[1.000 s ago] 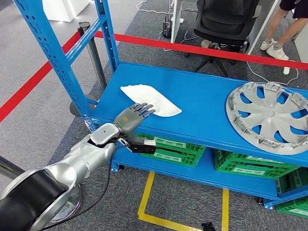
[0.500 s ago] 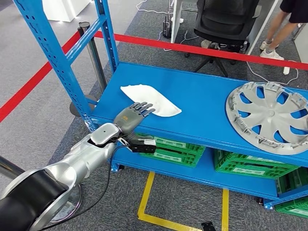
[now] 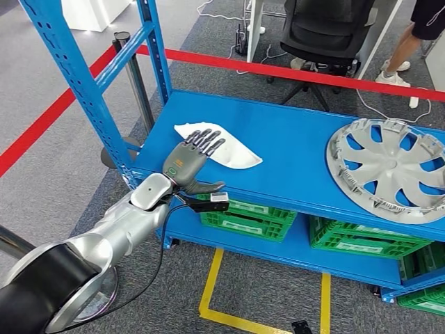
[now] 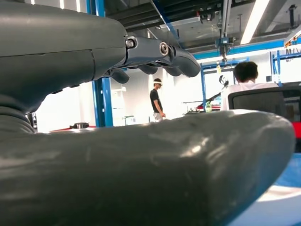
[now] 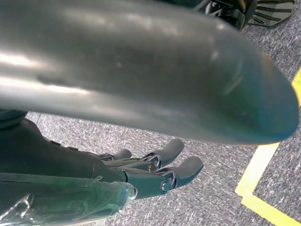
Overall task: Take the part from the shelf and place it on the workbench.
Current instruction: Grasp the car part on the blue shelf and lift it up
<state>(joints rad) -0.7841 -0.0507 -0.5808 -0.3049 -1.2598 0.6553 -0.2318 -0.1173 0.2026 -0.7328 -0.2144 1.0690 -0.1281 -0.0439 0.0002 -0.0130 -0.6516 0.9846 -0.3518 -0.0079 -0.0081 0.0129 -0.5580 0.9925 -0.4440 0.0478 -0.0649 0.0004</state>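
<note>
From the head view, the robot's silver left arm is reaching in from below, and its grey left hand (image 3: pixel 190 161) is hovering at the front edge of the blue metal shelf (image 3: pixel 294 149), fingers spread wide and holding nothing, fingertips lying over the near end of the white soft plastic-wrapped part (image 3: pixel 231 147). That part is lying flat on the shelf's upper deck. A grey plastic wheel cover (image 3: pixel 391 167) is resting well apart from it, towards the right end. Green plastic crates (image 3: pixel 252 217) are sitting on the lower deck. A red barrier tape (image 3: pixel 294 72) is stretching behind the shelf.

From the left wrist view, the thick grey thumb and dark fingers (image 4: pixel 167 54) are standing apart.

From the right wrist view, the right hand (image 5: pixel 149 172) is hanging over grey carpet, fingers extended and slightly apart, empty.
</note>
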